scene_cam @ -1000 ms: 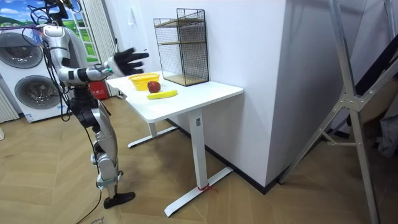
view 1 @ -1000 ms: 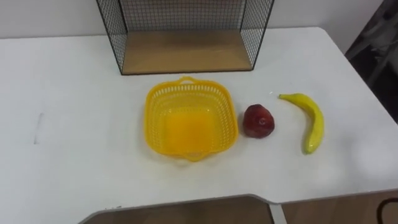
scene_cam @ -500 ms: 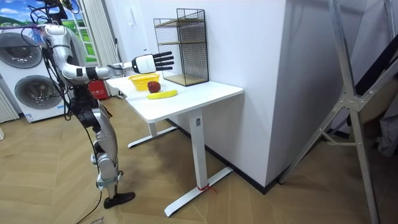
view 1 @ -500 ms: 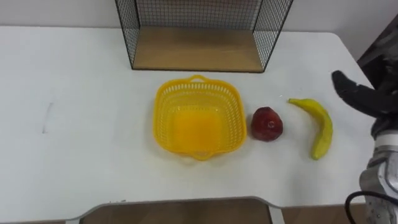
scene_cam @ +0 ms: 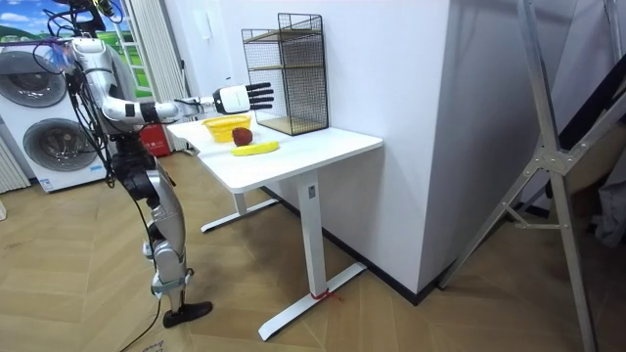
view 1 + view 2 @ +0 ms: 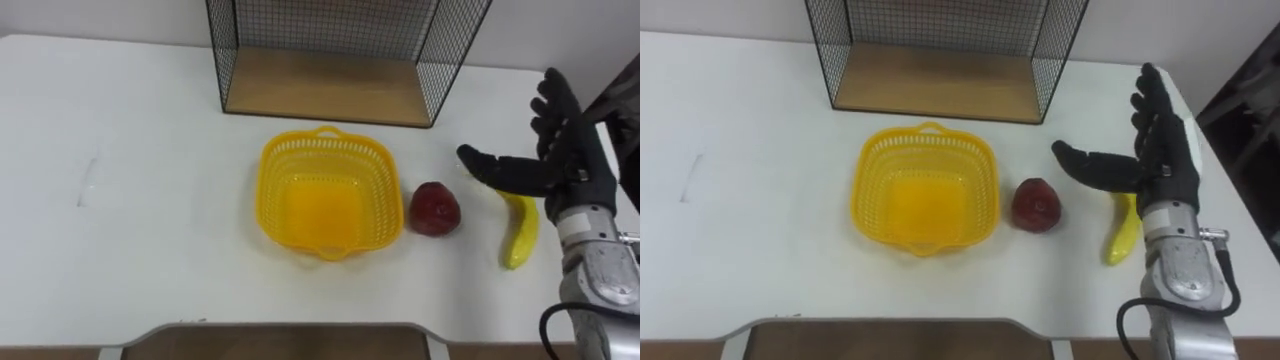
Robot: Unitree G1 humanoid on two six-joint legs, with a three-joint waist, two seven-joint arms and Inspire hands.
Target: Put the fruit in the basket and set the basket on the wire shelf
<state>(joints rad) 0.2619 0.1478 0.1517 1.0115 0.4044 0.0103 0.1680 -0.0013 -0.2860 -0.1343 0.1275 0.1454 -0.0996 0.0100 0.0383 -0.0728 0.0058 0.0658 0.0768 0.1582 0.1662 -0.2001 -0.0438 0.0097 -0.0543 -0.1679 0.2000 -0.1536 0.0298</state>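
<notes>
The red fruit (image 6: 436,209) lies on the white tabletop (image 6: 140,200) just beside the basket (image 6: 272,185), on the basket's right. The banana (image 6: 520,235) lies further right of the basket, beyond the red fruit and apart from it. Neither fruit is in the basket, which stands empty. The wire shelf (image 6: 325,88) stands directly behind the basket, its open side facing the basket.

Note the change: a second ago no hand showed over the tabletop. The right hand (image 6: 575,165) has since come in from the right and now hangs over the upper end of the banana, to the basket's far right. Its fingers are straight and spread, the thumb points toward the red fruit, and it holds nothing. Judge this as the approach to the first pick. No fruit has yet been lifted, and the whole task remains ahead of you.

Materials and shapes:
- Basket: yellow plastic lattice, a rounded square with a small handle tab on its near and far rims. It looks light and may slide if bumped.
- Red fruit: rounded, smooth, dark red. It may roll when nudged.
- Banana: long, curved, smooth-skinned, lying flat.
- Wire shelf: black mesh walls with a flat wooden floor.
- Tabletop: smooth, matte white.
</notes>
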